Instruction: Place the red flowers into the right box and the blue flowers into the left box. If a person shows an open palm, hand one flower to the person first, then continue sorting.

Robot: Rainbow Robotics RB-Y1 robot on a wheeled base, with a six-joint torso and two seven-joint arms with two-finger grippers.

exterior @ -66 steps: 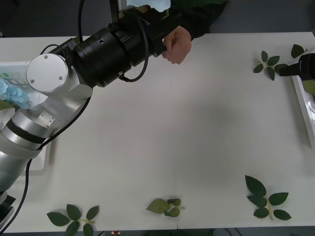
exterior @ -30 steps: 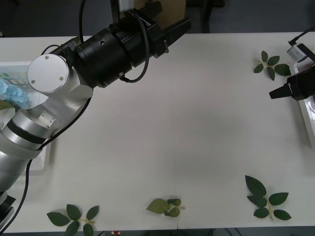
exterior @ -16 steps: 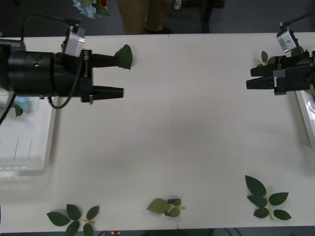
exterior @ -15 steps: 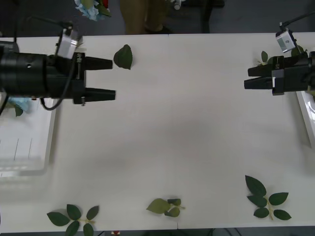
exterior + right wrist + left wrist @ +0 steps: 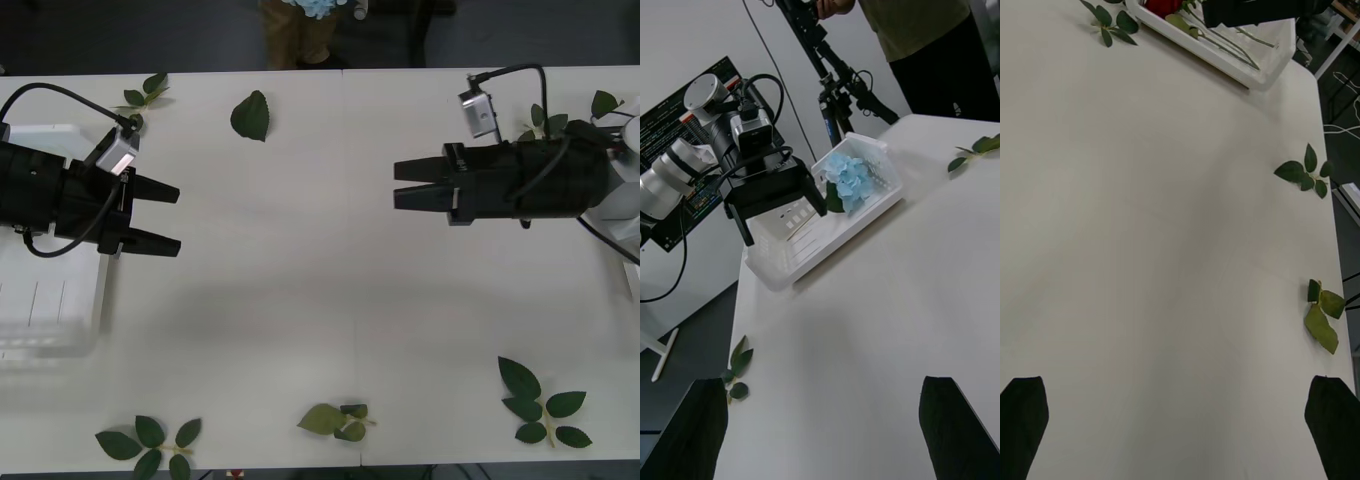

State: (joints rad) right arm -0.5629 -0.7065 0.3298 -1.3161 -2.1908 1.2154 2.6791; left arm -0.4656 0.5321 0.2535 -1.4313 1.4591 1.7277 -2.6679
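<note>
Overhead, two black robot arms reach in from opposite sides of a white table, their tips pointing at each other across a wide bare stretch. The left gripper hangs near the left box, its two fingers spread apart and holding nothing. The right gripper sits further in toward the middle, fingers a little apart and also empty.

Seen from the right wrist, the left box is a white bin at the table edge with the blue flowers resting inside it, a pale blue cluster with a dark leaf. Seen from the left wrist, the right box is a white bin at the far corner with the red flowers inside, a deep red bloom and thin green stems lying along the base.

No loose bloom lies on the table between the arms. Scattered leaf sprigs and a single leaf remain on the surface. At the far edge the person stands in tan trousers, a bit of pale blue showing at the waist.

Judging by this, the sorting looks finished or nearly so, with both colours in their bins.
</note>
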